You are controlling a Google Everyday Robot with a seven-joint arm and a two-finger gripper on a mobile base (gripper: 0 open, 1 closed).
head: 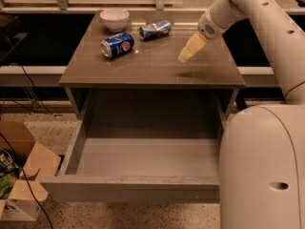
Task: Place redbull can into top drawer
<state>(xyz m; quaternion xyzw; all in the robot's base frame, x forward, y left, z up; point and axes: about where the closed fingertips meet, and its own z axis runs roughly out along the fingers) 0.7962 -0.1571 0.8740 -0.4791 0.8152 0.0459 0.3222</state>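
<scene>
You are looking down at a grey-brown desk [157, 68] with its wide drawer [143, 159] pulled fully open toward you; the grey inside of the drawer holds nothing. The redbull can [155, 30] lies on its side on the desk top, near the back edge and roughly midway across, with its silver end pointing left. Just in front of it and to the left lies a fatter blue can [117, 44], also on its side, with its round red-and-white logo facing you. The two cans are near each other but not touching. A white bowl [114, 18] stands upright at the back left corner, behind the blue can. Your tool [183, 57] hangs above the right half of the desk top, tilted down and to the left, and casts a shadow on the surface beneath it. It sits to the right of the redbull can, apart from it, and carries nothing you can see; you cannot tell whether it is open or closed. The white arm [248, 8] reaches in from the upper right. A cardboard box [21, 171] sits on the floor at the lower left.
</scene>
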